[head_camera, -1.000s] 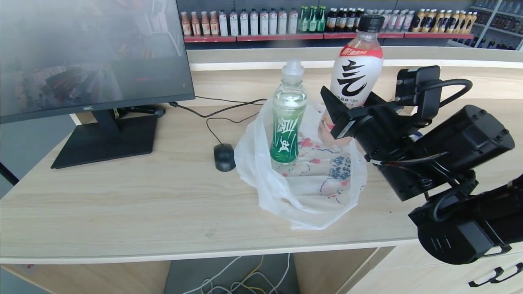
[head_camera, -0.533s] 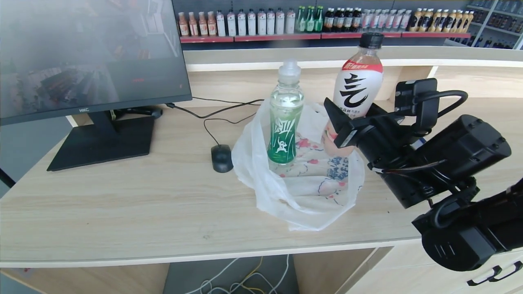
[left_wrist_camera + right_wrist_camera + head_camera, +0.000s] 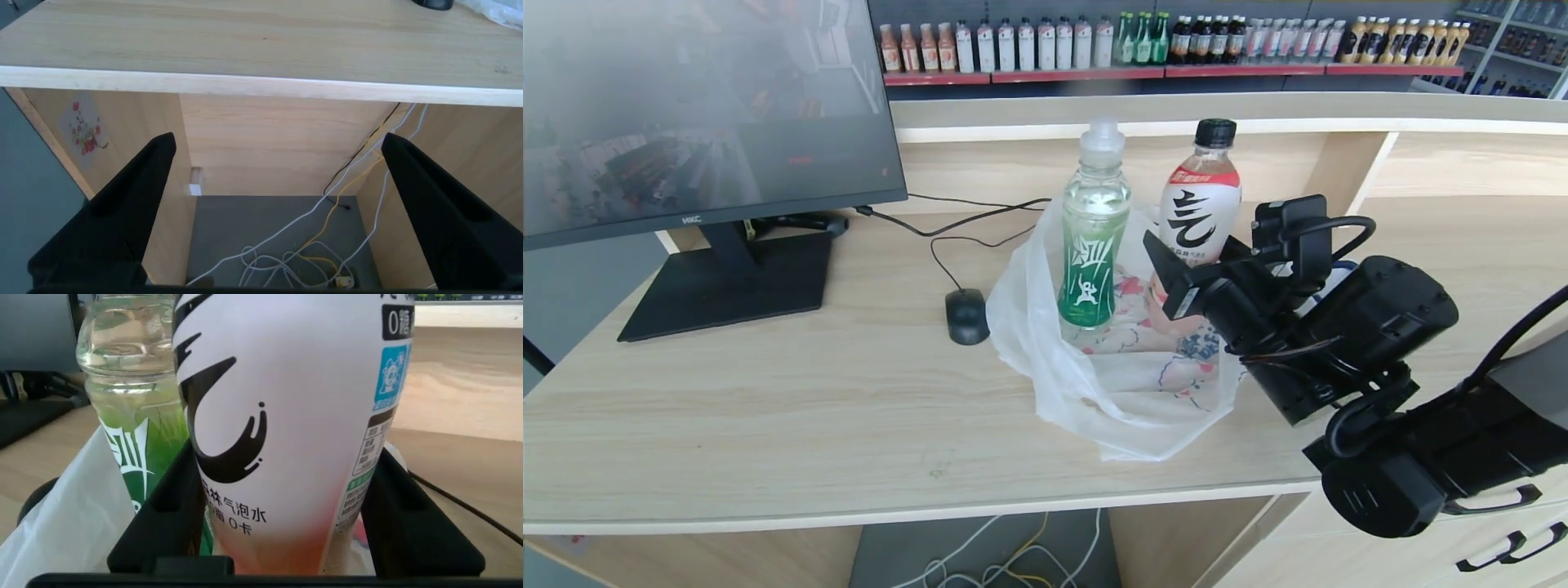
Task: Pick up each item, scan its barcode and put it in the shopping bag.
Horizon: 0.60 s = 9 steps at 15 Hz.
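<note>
My right gripper (image 3: 1186, 282) is shut on a white-labelled bottle (image 3: 1199, 220) with a black cap, held upright over the white shopping bag (image 3: 1143, 371) on the counter. In the right wrist view the white-labelled bottle (image 3: 294, 425) sits between my two black fingers (image 3: 163, 514). A green-labelled bottle (image 3: 1094, 237) with a clear cap stands upright inside the bag, just left of the held one; the right wrist view has the green-labelled bottle (image 3: 135, 400) behind it. My left gripper (image 3: 278, 212) hangs open below the counter's front edge, its fingers wide apart with nothing between them.
A black monitor (image 3: 703, 122) on its stand (image 3: 735, 282) fills the left of the counter (image 3: 768, 408). A black mouse (image 3: 966, 315) with its cable lies just left of the bag. Loose cables (image 3: 302, 245) hang under the counter. Bottle shelves (image 3: 1176, 41) line the back.
My right gripper has come down and a little left with the white-labelled bottle, lowering it toward the bag beside the green-labelled bottle. The head camera shifted slightly after the first frame.
</note>
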Tool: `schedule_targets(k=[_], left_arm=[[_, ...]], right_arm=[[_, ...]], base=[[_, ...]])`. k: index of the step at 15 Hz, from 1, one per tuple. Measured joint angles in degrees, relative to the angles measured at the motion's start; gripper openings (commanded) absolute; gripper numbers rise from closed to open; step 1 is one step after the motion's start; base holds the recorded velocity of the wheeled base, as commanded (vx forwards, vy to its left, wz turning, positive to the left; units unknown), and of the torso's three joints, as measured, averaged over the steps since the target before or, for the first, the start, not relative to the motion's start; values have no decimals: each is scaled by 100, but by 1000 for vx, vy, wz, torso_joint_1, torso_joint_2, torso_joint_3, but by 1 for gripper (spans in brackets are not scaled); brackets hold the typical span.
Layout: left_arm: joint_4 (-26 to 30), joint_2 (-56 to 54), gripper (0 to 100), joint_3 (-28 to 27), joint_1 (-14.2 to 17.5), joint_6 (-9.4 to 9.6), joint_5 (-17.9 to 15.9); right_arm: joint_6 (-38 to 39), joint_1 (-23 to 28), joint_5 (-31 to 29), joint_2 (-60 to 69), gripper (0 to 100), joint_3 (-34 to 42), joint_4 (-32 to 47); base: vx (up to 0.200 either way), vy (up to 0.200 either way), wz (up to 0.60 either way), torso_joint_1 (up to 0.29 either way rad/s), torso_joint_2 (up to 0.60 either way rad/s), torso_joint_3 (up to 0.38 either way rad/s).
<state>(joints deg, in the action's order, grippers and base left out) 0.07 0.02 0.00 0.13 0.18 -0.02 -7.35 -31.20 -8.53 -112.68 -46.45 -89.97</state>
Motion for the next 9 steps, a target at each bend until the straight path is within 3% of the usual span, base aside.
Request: schedule_targets(k=[9], left_arm=[[2, 0, 100, 0, 2, 0, 0]], right_arm=[[101, 154, 2, -439, 0, -208, 2]], base=[[0, 0, 0, 0, 0, 0]])
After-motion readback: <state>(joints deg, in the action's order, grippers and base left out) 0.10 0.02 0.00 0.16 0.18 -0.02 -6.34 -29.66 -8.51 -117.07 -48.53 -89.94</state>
